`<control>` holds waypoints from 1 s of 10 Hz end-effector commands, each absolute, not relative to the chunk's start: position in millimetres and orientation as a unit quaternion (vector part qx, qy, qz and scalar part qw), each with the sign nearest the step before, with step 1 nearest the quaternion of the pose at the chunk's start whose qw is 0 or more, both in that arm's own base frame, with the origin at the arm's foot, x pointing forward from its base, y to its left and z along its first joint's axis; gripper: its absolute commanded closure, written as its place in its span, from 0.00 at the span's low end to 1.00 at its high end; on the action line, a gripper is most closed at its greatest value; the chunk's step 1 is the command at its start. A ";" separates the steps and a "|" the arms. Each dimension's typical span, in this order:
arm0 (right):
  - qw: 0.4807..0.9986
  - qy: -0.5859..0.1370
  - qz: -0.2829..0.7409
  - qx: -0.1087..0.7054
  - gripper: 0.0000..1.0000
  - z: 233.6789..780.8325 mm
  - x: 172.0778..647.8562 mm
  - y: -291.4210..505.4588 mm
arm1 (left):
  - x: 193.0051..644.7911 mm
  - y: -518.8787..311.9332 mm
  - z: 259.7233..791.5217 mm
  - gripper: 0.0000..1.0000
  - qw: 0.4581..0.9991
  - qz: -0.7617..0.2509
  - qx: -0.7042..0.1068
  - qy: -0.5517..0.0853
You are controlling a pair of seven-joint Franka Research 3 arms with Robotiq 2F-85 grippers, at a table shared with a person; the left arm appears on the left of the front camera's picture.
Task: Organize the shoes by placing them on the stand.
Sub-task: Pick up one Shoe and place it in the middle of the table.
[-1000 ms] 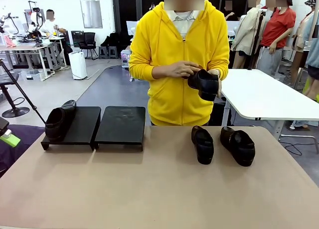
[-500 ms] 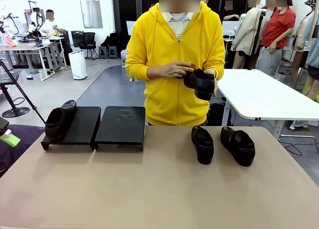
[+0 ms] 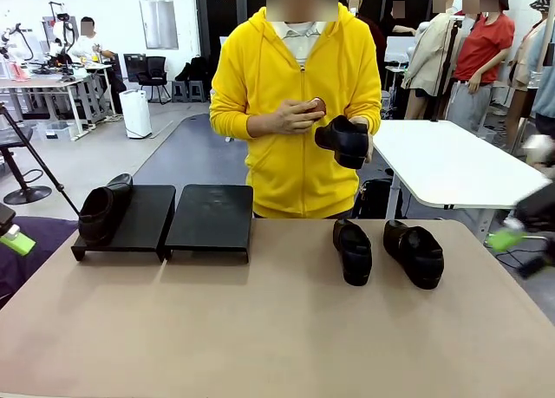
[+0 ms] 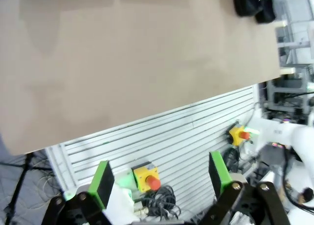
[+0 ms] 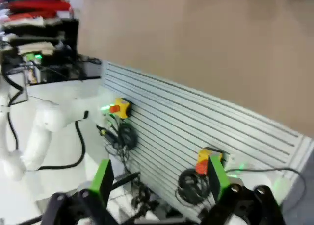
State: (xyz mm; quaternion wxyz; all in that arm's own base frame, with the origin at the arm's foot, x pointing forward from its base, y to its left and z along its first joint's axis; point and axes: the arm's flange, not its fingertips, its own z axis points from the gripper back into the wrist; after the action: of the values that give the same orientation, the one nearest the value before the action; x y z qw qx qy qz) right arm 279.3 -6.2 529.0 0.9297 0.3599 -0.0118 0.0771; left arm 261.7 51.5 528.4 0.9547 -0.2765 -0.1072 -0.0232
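Front: one black leather slip-on shoe [image 3: 97, 212] on low black two-panel stand [image 3: 212, 218], 9 o'clock; two shoes [image 3: 353, 252] on table [image 3: 260, 329], 3 o'clock; fourth shoe [image 3: 342, 142] in person's hands [image 3: 297, 116]. Far 3 o'clock, right gripper [image 3: 519, 235] blurred, cropped.
Left wrist: left gripper [image 4: 162, 181] wide, empty; cropped shoe [image 4: 250, 4] at 1 o'clock.
Right wrist: jaws wide, empty.

Wide tan flat-topped table [image 3: 277, 337]. By far left corner, low matte black stand [image 3: 208, 218] of two tilted square panels. Near far edge, right of middle, two black leather slip-on shoes [image 3: 354, 252], side by side, apart.
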 end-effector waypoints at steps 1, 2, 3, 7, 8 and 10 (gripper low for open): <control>0.937 0.025 0.084 0.338 0.00 531.5 329.0 -17.1 | 261.9 54.5 528.7 0.00 0.954 -0.029 -0.278 -0.110; 0.939 0.007 0.079 0.334 0.00 534.8 323.3 -26.8 | 261.9 54.5 528.7 0.00 0.954 -0.029 -0.278 -0.110; 0.940 -0.037 0.071 0.332 0.00 544.3 305.9 -40.7 | 261.9 54.5 528.7 0.00 0.954 -0.029 -0.278 -0.110; 0.949 -0.103 -0.006 0.299 0.00 572.6 193.7 -89.6 | 261.9 54.5 528.7 0.00 0.954 -0.029 -0.278 -0.110; 0.949 -0.133 -0.035 0.285 0.00 570.9 190.1 -87.7 | 261.9 54.5 528.7 0.00 0.954 -0.029 -0.278 -0.110; 0.950 -0.186 -0.034 0.248 0.00 568.4 215.0 -78.4 | 261.9 54.5 528.7 0.00 0.954 -0.029 -0.278 -0.110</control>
State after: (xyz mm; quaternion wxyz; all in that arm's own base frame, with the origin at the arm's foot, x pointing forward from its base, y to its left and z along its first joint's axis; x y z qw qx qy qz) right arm 189.8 -92.0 581.3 0.9474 0.2714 -0.1678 -0.0246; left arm 261.8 51.7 528.4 0.9547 -0.2766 -0.1073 -0.0231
